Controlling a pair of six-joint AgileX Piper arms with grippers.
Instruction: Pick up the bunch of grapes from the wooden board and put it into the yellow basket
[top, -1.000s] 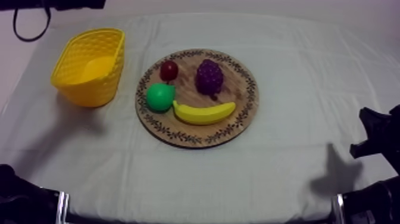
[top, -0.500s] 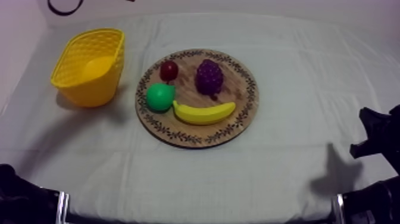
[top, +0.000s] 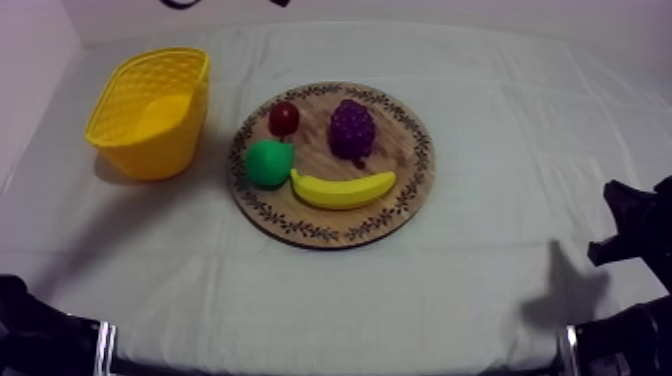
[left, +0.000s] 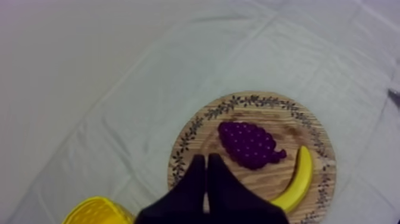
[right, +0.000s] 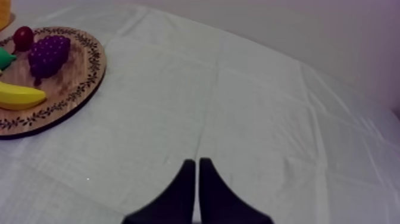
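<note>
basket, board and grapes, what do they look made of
Yellow basket: likely moulded plastic, from its even colour and woven-look dimpled wall. Wooden board: wood, matt, with visible grain and a dark printed leaf rim. Bunch of grapes: probably plastic or rubber, matt purple, bumpy.

no writing to read

no letters, numbers, labels or brand marks can be read on anything. the wooden board has a band of small leafy ornament round its rim, which is pattern and not lettering, and the yellow basket shows a woven relief on its wall with no mark on it.
</note>
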